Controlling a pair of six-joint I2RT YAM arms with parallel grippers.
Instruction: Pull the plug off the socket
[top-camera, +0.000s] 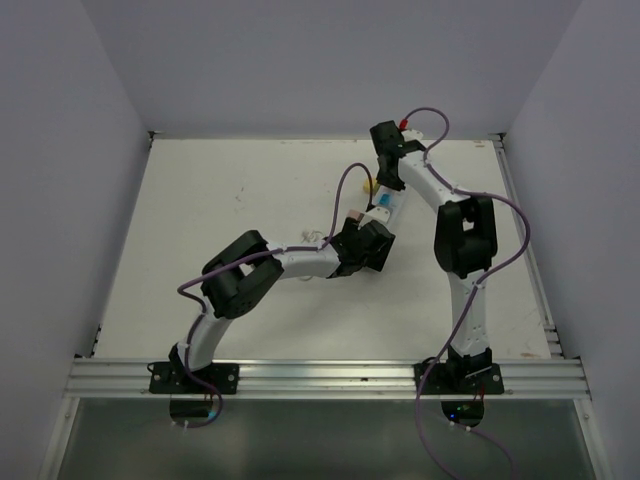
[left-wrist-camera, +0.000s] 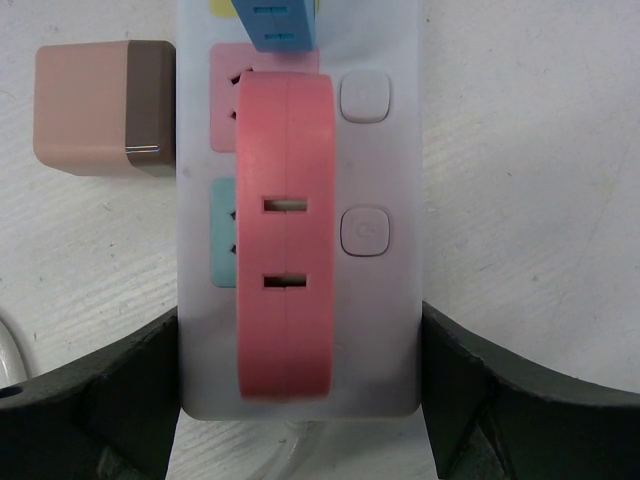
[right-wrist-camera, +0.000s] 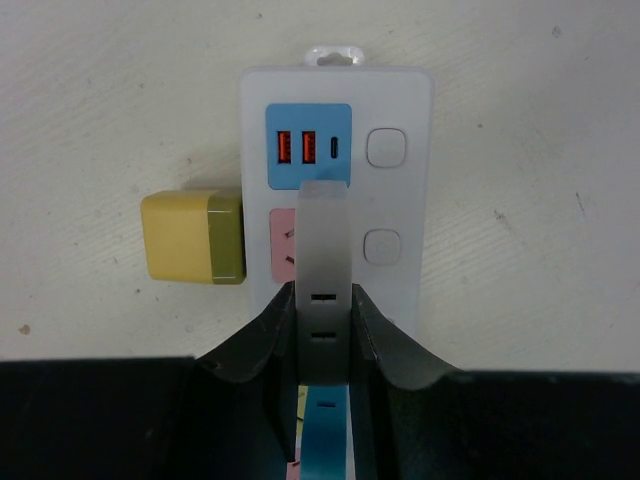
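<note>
Left hand (left-wrist-camera: 300, 340) grips socket (left-wrist-camera: 390, 330) end; red plug (left-wrist-camera: 285, 150) seated; tan cube (left-wrist-camera: 85, 110) beside.

I see a white table (top-camera: 220, 230) closed in by 3 plain walls of a pale grey-violet colour: the left wall (top-camera: 60, 170), the back wall (top-camera: 300, 60) and the right wall (top-camera: 595, 170). The table top has a few small dark marks and scuffs, and from close up it looks a little rough. A silver metal rail (top-camera: 330, 378) runs along its near edge. Below the rail lies a grey, shiny panel (top-camera: 330, 440); I cannot tell its material. The light is soft and even, with only faint shadows.
</note>
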